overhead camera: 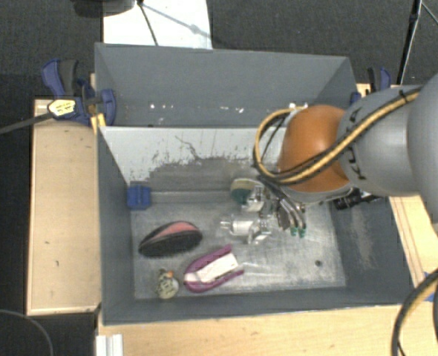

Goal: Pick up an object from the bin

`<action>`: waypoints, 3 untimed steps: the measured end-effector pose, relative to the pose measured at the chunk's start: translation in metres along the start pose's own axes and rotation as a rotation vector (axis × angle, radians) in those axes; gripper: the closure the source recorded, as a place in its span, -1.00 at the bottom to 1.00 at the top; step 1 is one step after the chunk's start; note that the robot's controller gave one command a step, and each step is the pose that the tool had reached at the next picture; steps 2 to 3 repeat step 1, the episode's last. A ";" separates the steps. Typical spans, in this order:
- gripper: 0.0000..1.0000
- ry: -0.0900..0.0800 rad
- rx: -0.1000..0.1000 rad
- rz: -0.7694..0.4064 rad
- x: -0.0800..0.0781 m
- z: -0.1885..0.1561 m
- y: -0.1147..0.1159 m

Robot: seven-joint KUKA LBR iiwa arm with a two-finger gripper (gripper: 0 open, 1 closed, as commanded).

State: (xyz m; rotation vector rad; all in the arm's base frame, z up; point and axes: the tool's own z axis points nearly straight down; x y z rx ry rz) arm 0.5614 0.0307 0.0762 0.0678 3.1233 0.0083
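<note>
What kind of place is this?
Probably a robot lab: a big robot arm reaches into a grey metal bin of small loose things, like a black-and-pink oval brush and a purple packet.

The KUKA arm is a thick, rounded tube of pale grey metal, with black lettering partly visible near its wrist. A glossy, dome-shaped orange cover caps the wrist. Black and yellow cables loop round the dome and run back along the grey casing. Below it, the gripper is a cluster of silvery metal parts with small green tips alongside.
</note>
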 end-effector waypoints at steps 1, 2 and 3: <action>1.00 0.007 0.004 -0.004 -0.004 -0.112 0.001; 1.00 0.007 0.004 -0.004 -0.004 -0.112 0.001; 1.00 0.007 0.004 -0.004 -0.004 -0.112 0.001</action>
